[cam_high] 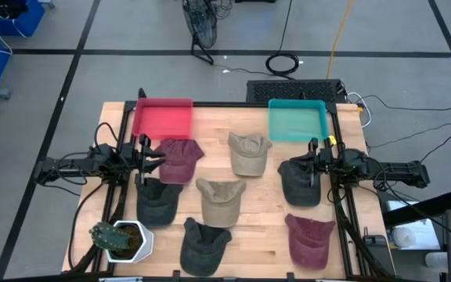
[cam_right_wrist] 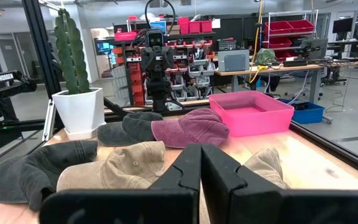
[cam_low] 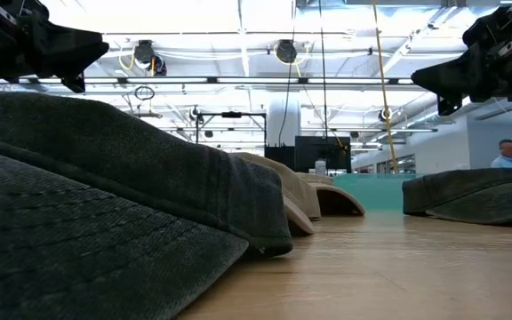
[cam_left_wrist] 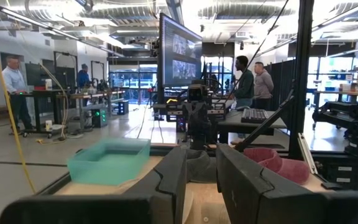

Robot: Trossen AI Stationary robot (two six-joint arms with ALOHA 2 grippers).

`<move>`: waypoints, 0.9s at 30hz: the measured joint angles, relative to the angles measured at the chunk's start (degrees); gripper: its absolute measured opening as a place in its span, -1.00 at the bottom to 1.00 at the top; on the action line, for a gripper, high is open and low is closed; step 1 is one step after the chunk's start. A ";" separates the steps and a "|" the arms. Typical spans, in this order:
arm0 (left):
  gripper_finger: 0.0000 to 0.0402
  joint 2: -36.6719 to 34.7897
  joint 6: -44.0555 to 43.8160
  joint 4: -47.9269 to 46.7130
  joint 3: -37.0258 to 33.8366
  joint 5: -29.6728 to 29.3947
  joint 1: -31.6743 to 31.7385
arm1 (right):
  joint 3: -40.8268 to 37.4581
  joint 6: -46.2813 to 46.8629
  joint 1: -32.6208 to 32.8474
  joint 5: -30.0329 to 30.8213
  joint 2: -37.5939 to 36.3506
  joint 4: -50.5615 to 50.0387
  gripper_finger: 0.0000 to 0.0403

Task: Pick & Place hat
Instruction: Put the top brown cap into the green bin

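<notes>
— Wooden slatted desk [cam_high: 265,223]: how many caps?

— Seven soft fabric caps: three dark grey [cam_high: 156,201], two maroon [cam_high: 180,159], two tan [cam_high: 219,200]. Also one pink plastic bin [cam_high: 163,117], one teal plastic bin [cam_high: 297,119], one potted cactus in a white pot [cam_high: 122,239].

— And the arms?

— Left gripper [cam_high: 149,159] hovers beside a maroon cap, jaws narrowly parted, empty. Right gripper [cam_high: 310,165] hangs over a dark grey cap [cam_high: 298,182], jaws fully closed, empty.

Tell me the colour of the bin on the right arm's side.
Teal bin; clearest in the high view.
</notes>
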 joint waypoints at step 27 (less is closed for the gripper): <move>-0.55 0.01 -3.92 6.11 -0.01 4.76 0.05 | 0.00 11.09 -0.02 0.89 0.64 11.70 -1.00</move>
